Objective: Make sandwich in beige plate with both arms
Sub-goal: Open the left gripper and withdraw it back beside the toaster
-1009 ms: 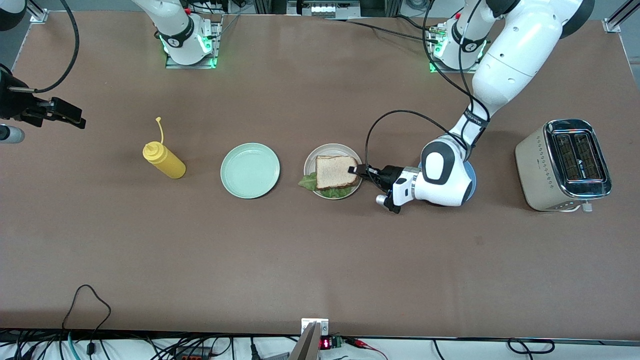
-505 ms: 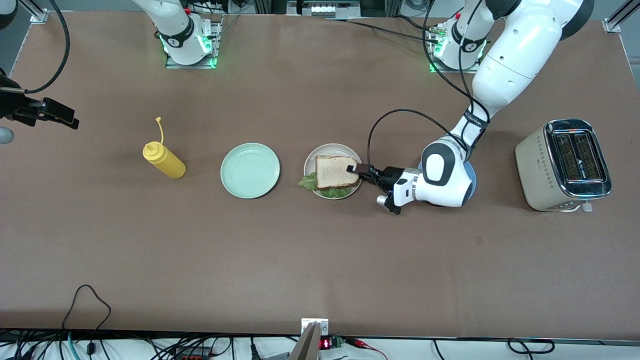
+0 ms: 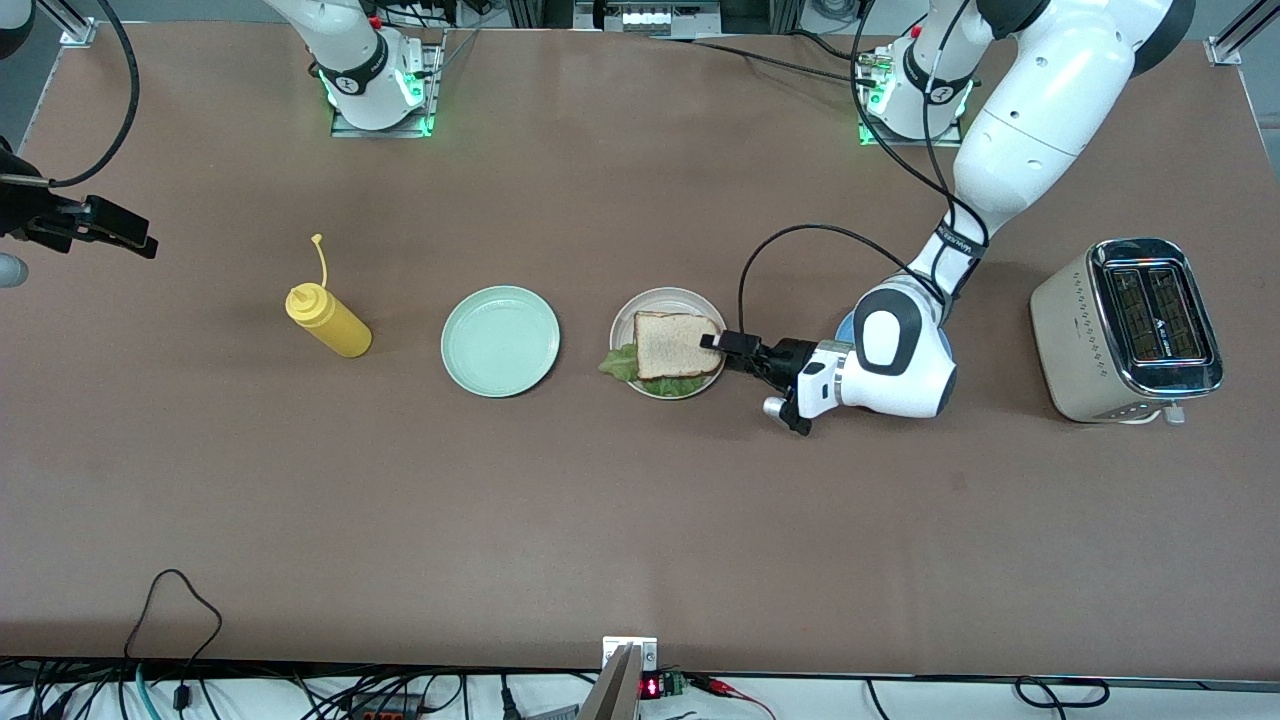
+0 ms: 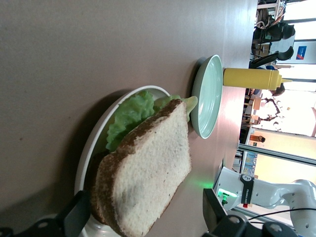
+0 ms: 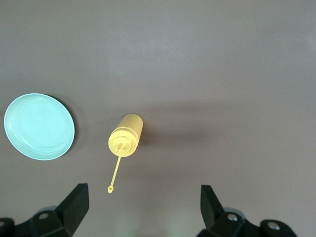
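Resting assembled on beige plate (image 3: pixel 668 302): sandwich (image 3: pixel 672 345), just released; left gripper (image 3: pixel 716 341) now spread. Right gripper (image 5: pixel 143 210) spread, waiting above the table.

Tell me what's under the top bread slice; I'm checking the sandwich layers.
Ruffled green lettuce pokes out from under the top bread slice on the beige plate. A darker crust edge below hints at a second slice, but the top slice covers most of it.

We see the left gripper (image 3: pixel 716 341) open off the sandwich (image 3: pixel 673 345) and draw back; right gripper (image 3: pixel 112 228) shifts outward.
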You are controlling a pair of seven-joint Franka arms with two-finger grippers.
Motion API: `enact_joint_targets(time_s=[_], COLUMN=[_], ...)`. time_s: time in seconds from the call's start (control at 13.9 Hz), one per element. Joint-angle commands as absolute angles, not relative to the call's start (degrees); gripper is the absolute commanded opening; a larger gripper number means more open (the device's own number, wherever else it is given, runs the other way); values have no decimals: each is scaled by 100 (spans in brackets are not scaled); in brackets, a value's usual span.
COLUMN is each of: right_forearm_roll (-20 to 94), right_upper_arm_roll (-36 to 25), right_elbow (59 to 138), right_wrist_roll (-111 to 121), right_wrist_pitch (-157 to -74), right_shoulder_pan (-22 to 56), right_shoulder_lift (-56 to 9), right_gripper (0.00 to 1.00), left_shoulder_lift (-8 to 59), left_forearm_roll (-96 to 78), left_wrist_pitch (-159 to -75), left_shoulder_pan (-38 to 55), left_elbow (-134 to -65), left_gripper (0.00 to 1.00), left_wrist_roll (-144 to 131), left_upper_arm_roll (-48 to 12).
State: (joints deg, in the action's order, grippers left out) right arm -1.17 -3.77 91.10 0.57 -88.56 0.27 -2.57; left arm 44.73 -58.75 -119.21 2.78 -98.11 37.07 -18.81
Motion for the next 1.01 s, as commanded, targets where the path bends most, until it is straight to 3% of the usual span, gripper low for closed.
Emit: enact_joint_targets(time_s=[0.0,0.36,0.72,0.94], right_forearm_roll=[-97,-97,-97,-97], right_upper_arm_roll=[-352,-352,-352,-352], right_elbow=[9123,9114,9114,9114], right_wrist_roll=[35,35,35,35], right_wrist_pitch=[-8868,-8886,-8886,-8964], right_shoulder_pan=[-26,-18,-18,-18], right_shoulder_lift=[-220,-228,-229,-281], right_gripper=[100,100,100,100], left_shoulder_lift=[4088,3429,2848,2620], left_forearm_roll=[-5837,-5511,-3668,-3139], left_wrist_pitch=[-11665,-10733,-10381,-10099], left_shoulder_pan=[264,264,264,264], left_elbow=[-9905,-9914,-9853,-9809], left_gripper=[100,100,100,100], left_wrist_roll=[3762,2964,1707,1644], left_upper_arm_roll=[-1732,-1354,-1012,-372])
